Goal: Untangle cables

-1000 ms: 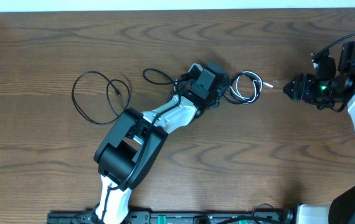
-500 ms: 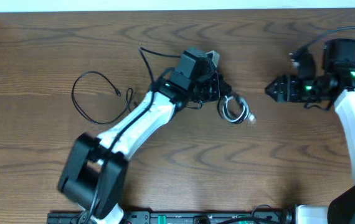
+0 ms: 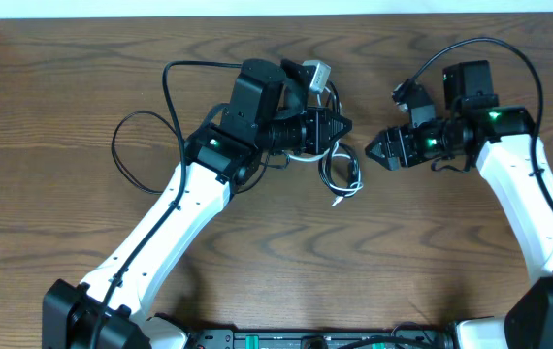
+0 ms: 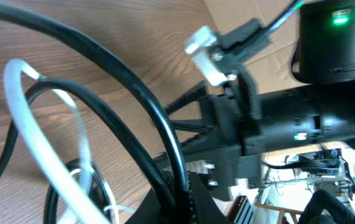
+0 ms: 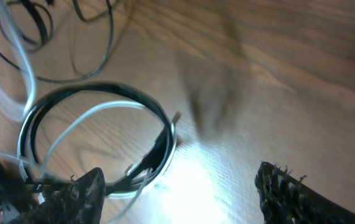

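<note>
— Is there any writing to read here?
— None. The right arm point(image 3: 509, 170) shows a green light at its wrist, but no letters or numbers.
— And the white clip point(image 4: 205, 53) on that arm, seen from the left wrist?
— It is plain and blurred. Nothing is legible on the cables point(image 3: 340, 176) beside that arm, nor on the surface point(image 3: 63, 78).

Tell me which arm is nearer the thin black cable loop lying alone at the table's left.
Left. The left arm passes right beside the thin black cable loop; the right arm is far to its right.
</note>
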